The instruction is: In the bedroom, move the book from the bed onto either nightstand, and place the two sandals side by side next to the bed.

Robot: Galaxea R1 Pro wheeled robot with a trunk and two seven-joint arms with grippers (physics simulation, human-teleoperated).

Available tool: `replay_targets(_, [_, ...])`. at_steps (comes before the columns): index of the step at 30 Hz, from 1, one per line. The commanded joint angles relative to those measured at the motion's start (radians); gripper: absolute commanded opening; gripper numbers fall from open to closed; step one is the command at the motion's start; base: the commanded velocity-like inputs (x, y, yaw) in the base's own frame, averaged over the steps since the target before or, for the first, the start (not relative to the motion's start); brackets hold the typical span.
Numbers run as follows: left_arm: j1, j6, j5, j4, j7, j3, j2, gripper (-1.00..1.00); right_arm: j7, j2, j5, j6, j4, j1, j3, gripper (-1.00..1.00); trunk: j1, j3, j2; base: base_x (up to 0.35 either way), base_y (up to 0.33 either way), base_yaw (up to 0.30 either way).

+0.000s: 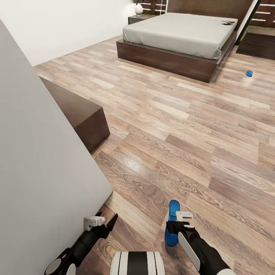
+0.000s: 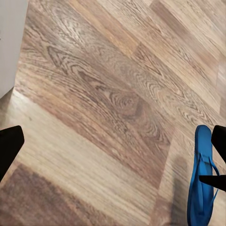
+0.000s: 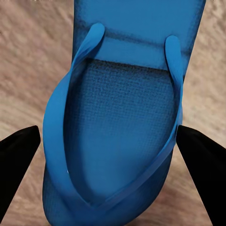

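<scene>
Two sandals are far apart: one (image 1: 249, 73) beside the big bed (image 1: 179, 38), one (image 1: 172, 223) held in the right gripper. Left gripper (image 1: 100, 226): open and empty. A loose grip might let the sandal slip away.

A home bedroom. A low platform bed (image 1: 183, 38) with grey mattress stands on a wood-plank floor (image 1: 183, 126). A dark nightstand (image 1: 138, 18) sits beside it against white walls (image 1: 57, 23).
</scene>
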Motion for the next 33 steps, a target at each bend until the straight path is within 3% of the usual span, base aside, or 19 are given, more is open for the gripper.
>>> replay_targets(1, [0.000, 0.010, 0.011, -0.001, -0.007, 0.003, -0.001, 1.00, -0.010, -0.001, -0.011, 0.003, -0.002, -0.001, 0.006, -1.00, 0.000, -0.001, 0.000, 0.000, 0.000, -0.007])
replay_targets(20, [0.000, 0.010, 0.011, -0.001, -0.007, 0.003, -0.001, 1.00, -0.010, -0.001, -0.011, 0.003, -0.002, -0.001, 0.006, -1.00, 0.000, -0.001, 0.000, 0.000, 0.000, -0.226])
replay_targets(33, [0.000, 0.010, 0.011, -0.001, -0.007, 0.003, -0.001, 1.00, -0.010, -0.001, -0.011, 0.003, -0.003, -0.001, 0.006, -1.00, 0.000, -0.001, 0.000, 0.000, 0.000, -0.025])
